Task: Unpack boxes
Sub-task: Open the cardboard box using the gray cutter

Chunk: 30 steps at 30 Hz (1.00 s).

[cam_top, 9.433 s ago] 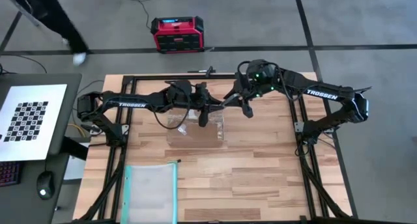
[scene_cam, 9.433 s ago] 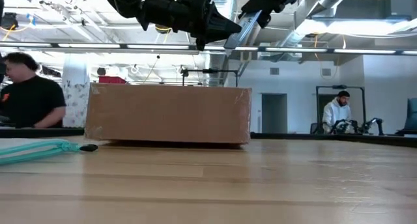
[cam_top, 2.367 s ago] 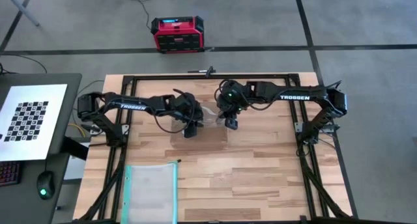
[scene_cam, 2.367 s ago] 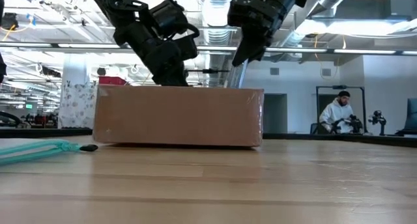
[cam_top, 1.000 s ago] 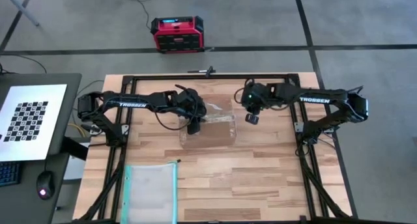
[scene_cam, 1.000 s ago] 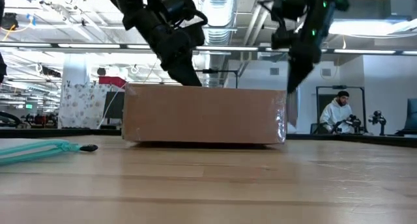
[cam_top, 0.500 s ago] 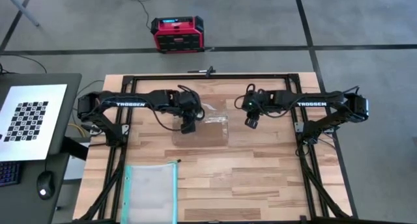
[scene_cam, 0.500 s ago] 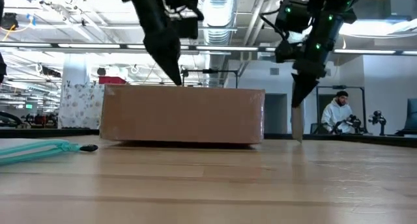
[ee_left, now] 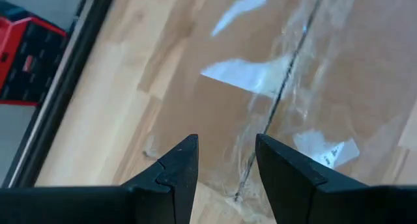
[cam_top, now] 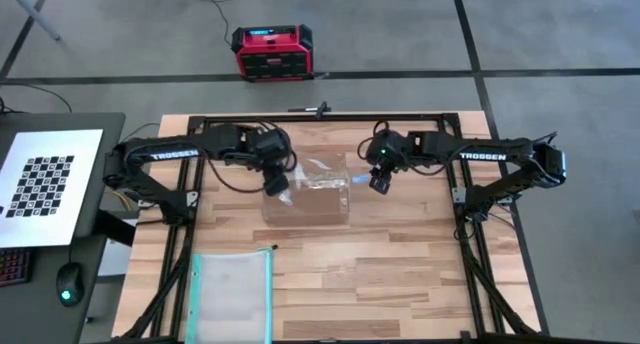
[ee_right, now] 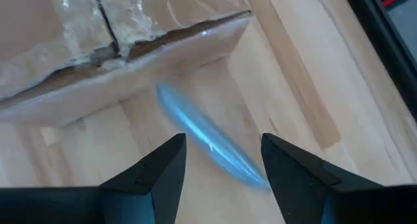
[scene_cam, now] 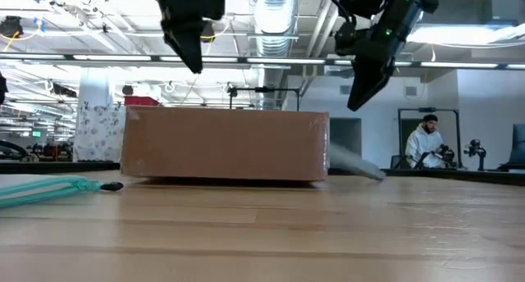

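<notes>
The brown cardboard box (cam_top: 308, 196) stands on its bottom at the table's far middle, flaps closed, with shiny clear tape (ee_left: 254, 77) across its top. My left gripper (cam_top: 277, 187) hangs open above the box's left end (scene_cam: 195, 67), touching nothing. My right gripper (cam_top: 378, 182) is open in the air past the box's right end (scene_cam: 354, 106). A loose flat blue object lies slanting on the table beside that end, also seen in the low view (scene_cam: 354, 164).
A clear teal-edged pouch (cam_top: 232, 294) lies flat at the table's near left. A red and black case (cam_top: 270, 52) sits on the floor beyond the far edge. Black frame rails (cam_top: 190, 234) run along both table sides. A person (scene_cam: 424, 143) sits far back in the room.
My left gripper has drawn toward the table's left edge. The box has slid a little toward the right edge. The flat blue object that hung below my right gripper has dropped and now lies beside the box's right end.
</notes>
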Each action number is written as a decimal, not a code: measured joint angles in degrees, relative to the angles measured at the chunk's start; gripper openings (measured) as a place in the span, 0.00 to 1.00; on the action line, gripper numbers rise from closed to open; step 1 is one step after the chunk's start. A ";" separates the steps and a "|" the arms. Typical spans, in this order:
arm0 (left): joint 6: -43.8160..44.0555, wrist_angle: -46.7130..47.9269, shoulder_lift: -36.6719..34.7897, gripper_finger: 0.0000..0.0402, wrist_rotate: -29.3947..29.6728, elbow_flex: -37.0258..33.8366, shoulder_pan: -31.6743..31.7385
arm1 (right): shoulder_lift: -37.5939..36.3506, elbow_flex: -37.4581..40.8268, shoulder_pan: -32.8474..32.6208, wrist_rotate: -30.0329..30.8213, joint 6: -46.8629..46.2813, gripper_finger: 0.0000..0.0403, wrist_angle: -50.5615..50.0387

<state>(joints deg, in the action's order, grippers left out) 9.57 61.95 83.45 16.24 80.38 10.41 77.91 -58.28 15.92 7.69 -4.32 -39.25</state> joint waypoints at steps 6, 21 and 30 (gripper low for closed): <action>8.28 3.95 -3.76 0.34 0.12 0.00 -0.24 | 0.00 -0.02 -0.02 -9.97 -0.14 0.48 5.31; 27.56 -10.45 -15.51 0.34 -6.21 -25.67 -5.12 | 5.69 4.74 -0.17 -21.44 -9.16 0.48 21.67; 31.91 -29.45 -23.32 0.34 -13.65 -41.37 -5.51 | 12.34 5.22 -0.87 -26.26 -10.94 0.48 31.79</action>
<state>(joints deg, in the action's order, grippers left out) 41.48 32.50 60.13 2.59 39.01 4.91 90.25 -53.06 15.05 -18.57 -15.26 -7.46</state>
